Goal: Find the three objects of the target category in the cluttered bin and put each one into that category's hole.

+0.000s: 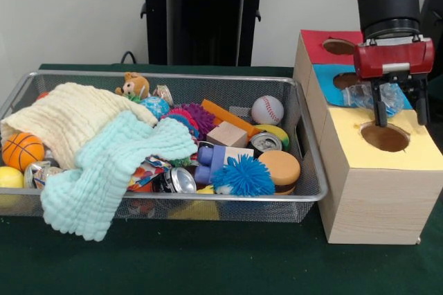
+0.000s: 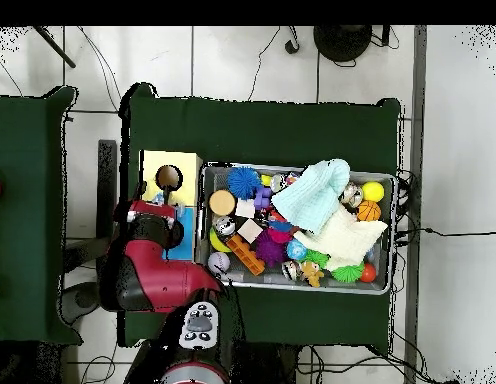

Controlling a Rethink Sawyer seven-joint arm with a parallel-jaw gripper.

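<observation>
While hovering over the wooden box's round yellow-panel hole, I see the gripper open and empty in front of crinkled clear plastic.

No readable text, label, brand, number or sign anywhere; printing on the cans in the wire bin too small to make out

A bin of fine wire mesh is seen on a counter covered in matt green cloth; waffle-textured cloths, a shiny metal can and a wood-grained box are shown.
</observation>
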